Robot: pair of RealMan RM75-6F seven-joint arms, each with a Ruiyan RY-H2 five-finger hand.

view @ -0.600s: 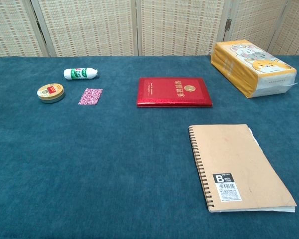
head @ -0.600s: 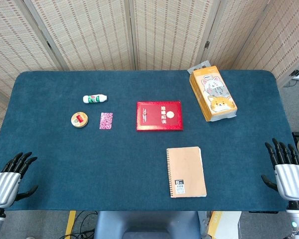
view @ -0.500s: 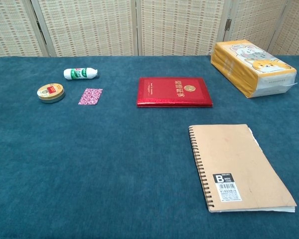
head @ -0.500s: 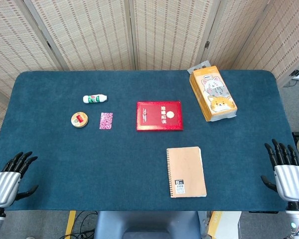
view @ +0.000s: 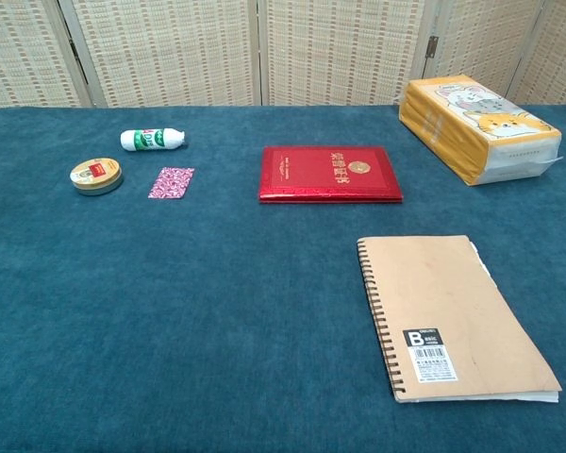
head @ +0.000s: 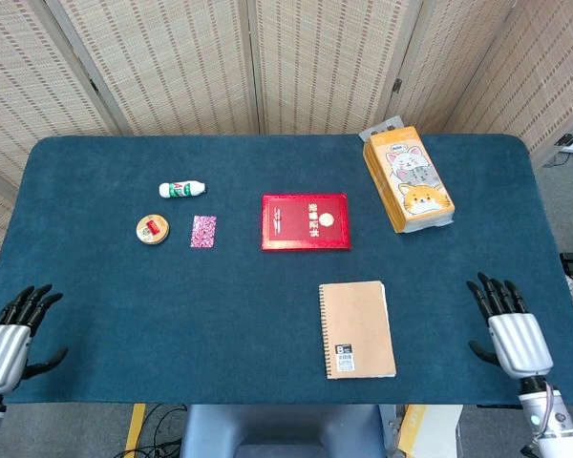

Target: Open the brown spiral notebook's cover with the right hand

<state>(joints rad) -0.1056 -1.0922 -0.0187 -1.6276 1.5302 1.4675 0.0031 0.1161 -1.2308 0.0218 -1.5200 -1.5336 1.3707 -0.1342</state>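
The brown spiral notebook (head: 356, 329) (view: 450, 316) lies closed and flat on the blue table, near the front edge, with its spiral binding on the left. To the right of the notebook, with a gap of cloth between them, my right hand (head: 511, 331) hovers over the table's front right part, fingers apart and holding nothing. My left hand (head: 8, 342) is at the front left corner, also with fingers spread and nothing in it. Neither hand shows in the chest view.
A red book (head: 306, 221) lies just behind the notebook. An orange tissue pack (head: 407, 178) sits at the back right. A white bottle (head: 181, 189), a round tin (head: 152, 229) and a pink card (head: 203, 231) lie at the left. The blue table (head: 124, 296) ends against a wicker screen.
My right hand has moved left and inward over the table toward the notebook. My left hand has barely moved. The notebook has not moved.
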